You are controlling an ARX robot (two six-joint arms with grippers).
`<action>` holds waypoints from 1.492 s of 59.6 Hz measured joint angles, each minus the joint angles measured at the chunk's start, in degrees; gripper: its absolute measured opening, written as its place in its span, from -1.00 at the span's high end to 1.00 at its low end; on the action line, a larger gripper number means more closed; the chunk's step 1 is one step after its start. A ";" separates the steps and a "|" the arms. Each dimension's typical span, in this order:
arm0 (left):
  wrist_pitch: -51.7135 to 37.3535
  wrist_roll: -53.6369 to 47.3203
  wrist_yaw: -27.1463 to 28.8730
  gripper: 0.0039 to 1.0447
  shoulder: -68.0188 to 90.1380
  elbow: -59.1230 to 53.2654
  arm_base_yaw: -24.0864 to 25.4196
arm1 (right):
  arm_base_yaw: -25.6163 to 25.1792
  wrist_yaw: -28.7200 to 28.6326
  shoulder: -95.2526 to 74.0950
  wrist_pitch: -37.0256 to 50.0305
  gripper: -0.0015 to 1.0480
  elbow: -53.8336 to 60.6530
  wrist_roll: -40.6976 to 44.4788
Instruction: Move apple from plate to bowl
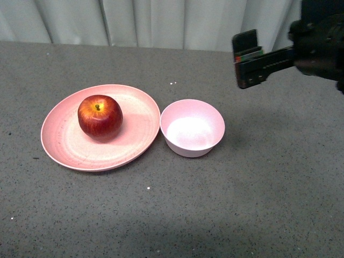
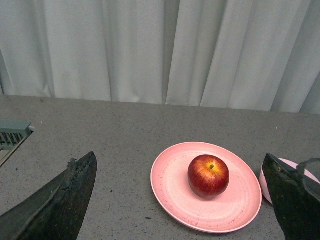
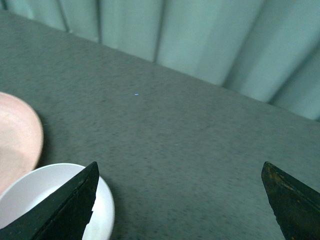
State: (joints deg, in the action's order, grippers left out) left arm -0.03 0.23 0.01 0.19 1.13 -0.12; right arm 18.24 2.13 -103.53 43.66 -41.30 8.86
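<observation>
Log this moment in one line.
glossy dark-red apple on wide pink plate | small pink bowl empty | left gripper open | right gripper open

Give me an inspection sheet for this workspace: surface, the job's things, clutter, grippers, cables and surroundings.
Surface: grey speckled tabletop, dry, with a few tiny white specks.
Job's things: apple sits stem up on the plate. The bowl is empty and stands just right of the plate. Their rims are very close, and I cannot tell if they touch.
Clutter: nothing seen.
Grippers: left gripper open, empty, facing the apple. Right gripper open, empty, raised beyond and to the right of the bowl.
Cables: nothing seen.
Surroundings: pale curtain behind the table. A grey slatted part shows at the edge of the left wrist view.
</observation>
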 joint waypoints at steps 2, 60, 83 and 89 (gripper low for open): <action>0.00 0.00 0.00 -0.88 0.00 0.00 0.02 | -0.50 1.57 1.22 1.57 -0.82 1.70 0.28; 0.00 0.02 0.00 -0.88 0.00 0.00 0.02 | -18.05 -2.03 53.16 3.80 0.98 39.36 -8.26; 0.00 0.02 0.00 -0.88 0.00 0.00 0.02 | -18.10 -2.03 71.47 -12.20 0.98 40.98 -8.26; 0.00 0.00 0.00 -0.88 0.00 0.00 0.02 | -18.10 -2.03 74.71 -15.15 0.98 41.00 -8.26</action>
State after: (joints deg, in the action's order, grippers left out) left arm -0.03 0.23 0.01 0.19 1.13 -0.10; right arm 0.14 0.10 -28.82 28.51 -0.30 0.60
